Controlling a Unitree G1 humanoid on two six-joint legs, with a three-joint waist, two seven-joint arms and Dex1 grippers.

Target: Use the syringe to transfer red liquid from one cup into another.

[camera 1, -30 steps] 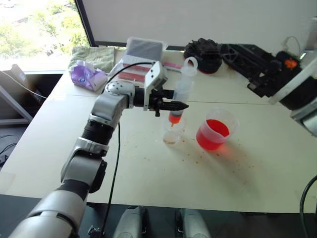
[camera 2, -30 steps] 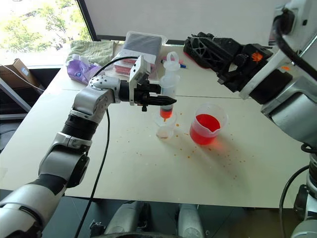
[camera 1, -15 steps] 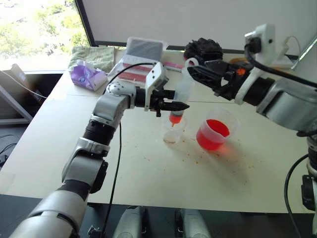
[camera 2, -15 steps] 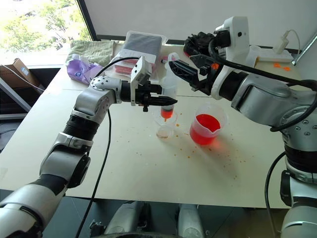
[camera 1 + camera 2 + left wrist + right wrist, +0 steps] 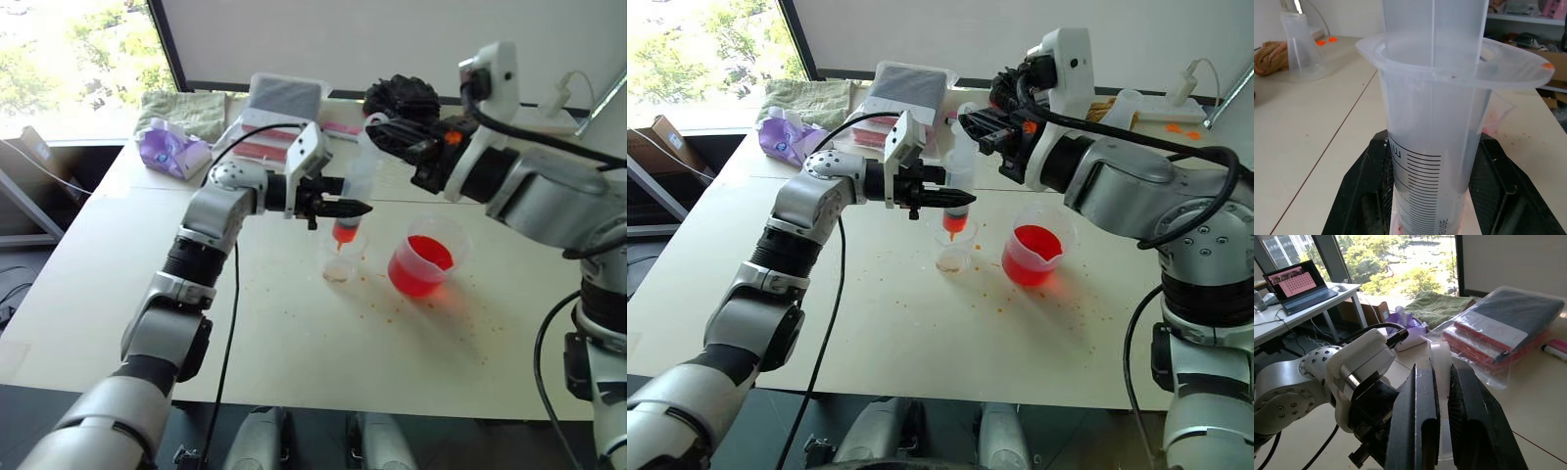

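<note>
Tabletop [image 5: 294, 352]: pale, speckled with red drops.
Left gripper [image 5: 355, 208]: clamped on the syringe [image 5: 355, 191] barrel, held above the small cup [image 5: 340, 264].
Right gripper [image 5: 972, 122]: closed around the plunger top.
Beaker [image 5: 423, 257]: stood right of the cup, red liquid [image 5: 421, 262] inside.

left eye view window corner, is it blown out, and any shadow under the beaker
In the left eye view the window is overexposed, its trees washed pale. The beaker casts a soft shadow on the table toward the near right. In the left wrist view the syringe is sharp while the shelves behind are blurred.
</note>
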